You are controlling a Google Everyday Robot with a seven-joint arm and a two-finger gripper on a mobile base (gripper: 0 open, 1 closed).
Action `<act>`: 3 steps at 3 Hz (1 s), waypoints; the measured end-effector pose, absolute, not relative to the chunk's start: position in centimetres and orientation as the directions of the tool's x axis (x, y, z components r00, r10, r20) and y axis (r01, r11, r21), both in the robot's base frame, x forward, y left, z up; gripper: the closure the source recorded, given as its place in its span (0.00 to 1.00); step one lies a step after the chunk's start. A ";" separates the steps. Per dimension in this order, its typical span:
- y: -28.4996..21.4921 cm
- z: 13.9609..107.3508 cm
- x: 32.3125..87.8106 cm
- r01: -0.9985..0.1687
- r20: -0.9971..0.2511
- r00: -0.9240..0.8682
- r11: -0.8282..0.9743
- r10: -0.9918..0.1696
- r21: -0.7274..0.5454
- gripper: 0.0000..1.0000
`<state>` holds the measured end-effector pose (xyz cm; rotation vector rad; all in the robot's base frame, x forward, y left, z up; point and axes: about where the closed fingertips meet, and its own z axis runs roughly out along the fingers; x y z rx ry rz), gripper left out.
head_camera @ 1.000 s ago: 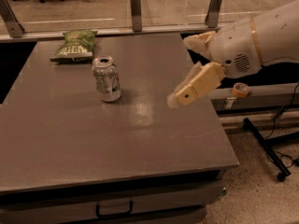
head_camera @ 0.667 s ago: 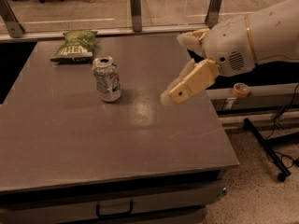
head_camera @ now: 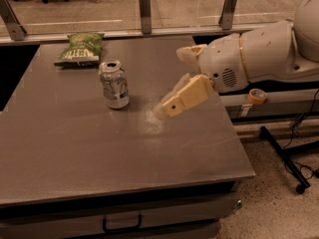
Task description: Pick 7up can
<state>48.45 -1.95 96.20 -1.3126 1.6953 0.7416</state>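
The 7up can (head_camera: 114, 85) is a small silver can with a whitish-green label and a shiny pull-tab top. It stands upright on the grey table (head_camera: 89, 148), left of centre. My gripper (head_camera: 174, 81) hangs over the table to the right of the can, about a can's width or two away and not touching it. Its cream fingers (head_camera: 185, 95) are spread apart with nothing between them. The white arm reaches in from the right.
A flat green chip bag (head_camera: 79, 48) lies at the table's back left, behind the can. A glass rail with metal posts (head_camera: 145, 4) runs behind the table. A roll of tape (head_camera: 256, 95) sits on a ledge at the right. A drawer handle (head_camera: 122, 224) is below the front edge.
My gripper has moved left and a little lower over the table, closer to the can. The can and the chip bag have not moved.
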 end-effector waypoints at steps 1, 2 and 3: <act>2.1 92.9 50.2 -0.965 -0.908 -0.122 0.263 -0.401 0.014 0.00; 6.4 91.1 52.7 -0.971 -0.934 -0.117 0.237 -0.336 0.036 0.00; 9.8 90.0 55.7 -0.977 -0.950 -0.092 0.214 -0.299 0.027 0.00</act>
